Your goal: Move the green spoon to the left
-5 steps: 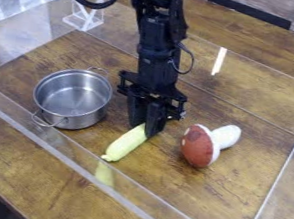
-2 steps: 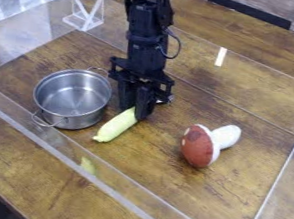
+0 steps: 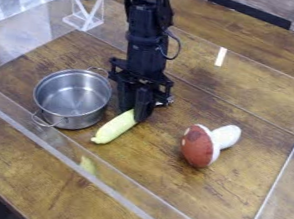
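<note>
The black gripper (image 3: 133,104) is low over the wooden table (image 3: 165,207), and its tips look shut on the top end of the green spoon (image 3: 113,129). The dark fingers hide that end, so I can't see just how they hold it. There is only one arm (image 3: 146,41), so this is the one for the job.

The spoon starts right at the tips, so there is no gap to cross. From there its long body points down to between 7 and 8 o'clock. It lies on a slant, with one green end out in the open and the other end up under the gripper. I can't tell if it lies flat or is lifted a tiny bit.

The round steel pot (image 3: 71,99) sits at 9 o'clock from the tips, with its side near the spoon and the black fingers. The red-brown and white mushroom toy (image 3: 202,145) is at 4 o'clock, well out of the way.

Left in this view is 9 o'clock, and that is just where the pot is. So I think the next move is a small one, with the grip kept snug and the spoon kept on its slant. If it goes too far toward 9 o'clock, the spoon or fingers could bump the pot. Going a bit toward 7 o'clock first may give more room.
</note>
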Controlling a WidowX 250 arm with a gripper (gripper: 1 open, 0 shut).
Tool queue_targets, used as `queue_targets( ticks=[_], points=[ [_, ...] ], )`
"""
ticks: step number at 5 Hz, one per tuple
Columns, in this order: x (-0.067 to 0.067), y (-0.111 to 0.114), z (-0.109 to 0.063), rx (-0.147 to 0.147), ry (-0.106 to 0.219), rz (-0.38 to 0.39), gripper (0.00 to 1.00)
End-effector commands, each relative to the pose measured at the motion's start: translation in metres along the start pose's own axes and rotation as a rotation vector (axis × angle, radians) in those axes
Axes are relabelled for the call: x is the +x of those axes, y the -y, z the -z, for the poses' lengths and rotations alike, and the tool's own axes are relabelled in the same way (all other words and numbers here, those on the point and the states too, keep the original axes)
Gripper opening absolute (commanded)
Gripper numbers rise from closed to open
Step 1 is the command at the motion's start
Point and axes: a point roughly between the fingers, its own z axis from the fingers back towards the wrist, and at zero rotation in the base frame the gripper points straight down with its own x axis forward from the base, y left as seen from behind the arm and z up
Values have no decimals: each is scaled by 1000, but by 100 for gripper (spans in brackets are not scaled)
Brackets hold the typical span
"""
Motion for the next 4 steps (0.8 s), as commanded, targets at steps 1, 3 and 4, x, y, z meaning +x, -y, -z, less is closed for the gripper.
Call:
queue_targets(
  ticks=[1, 3, 4],
  points=[
    [2, -6, -50, 9, 124, -78, 0],
    [-5, -13, -82, -10, 175, -130, 0],
    [-9, -17, -84, -8, 179, -123, 0]
  ],
)
